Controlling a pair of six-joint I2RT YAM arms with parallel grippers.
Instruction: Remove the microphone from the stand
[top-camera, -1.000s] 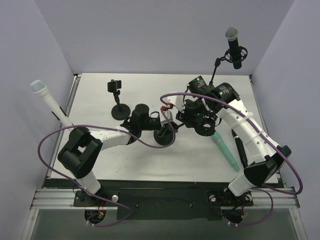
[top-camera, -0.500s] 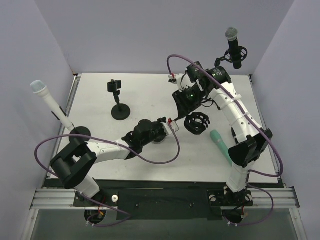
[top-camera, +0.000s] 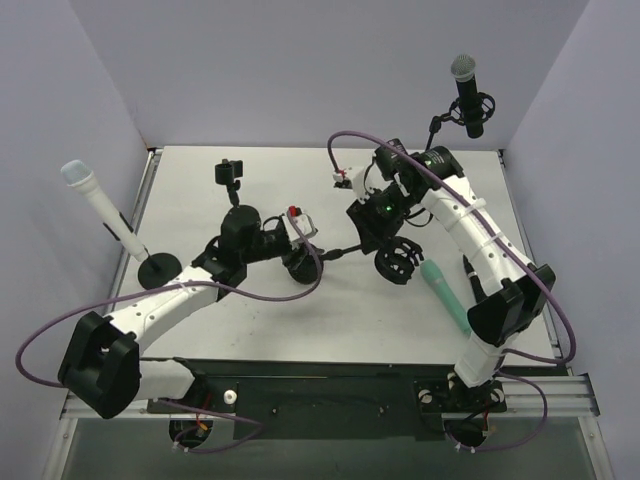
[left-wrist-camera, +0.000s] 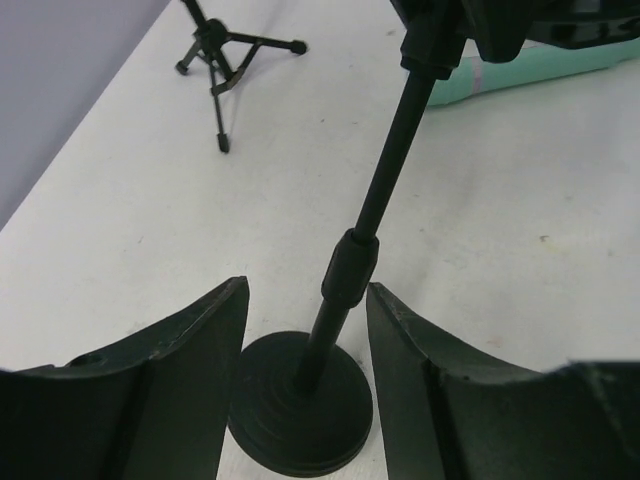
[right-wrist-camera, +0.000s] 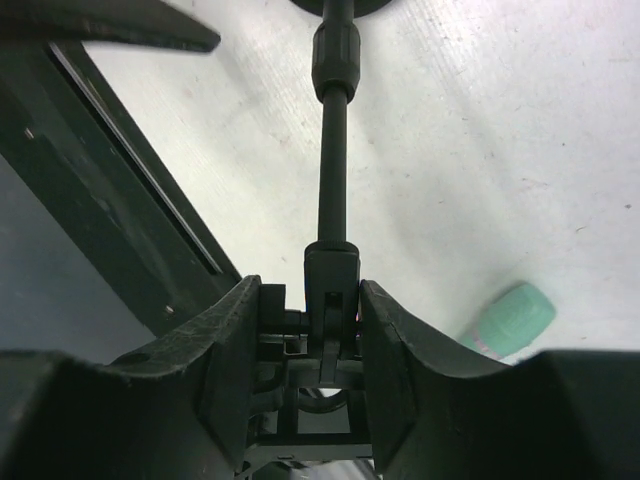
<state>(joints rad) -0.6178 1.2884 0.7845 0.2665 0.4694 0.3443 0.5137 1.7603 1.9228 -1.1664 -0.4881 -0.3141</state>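
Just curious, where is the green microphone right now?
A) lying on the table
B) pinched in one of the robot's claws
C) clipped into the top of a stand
A: the green microphone lies flat on the table, off the stand and with nothing gripping it.

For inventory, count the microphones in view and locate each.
3: white microphone upright at the left edge, black microphone raised at far right, green microphone lying flat at right. Others may be hidden.

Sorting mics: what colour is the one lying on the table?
Microphone: mint green, clearest in the top view.
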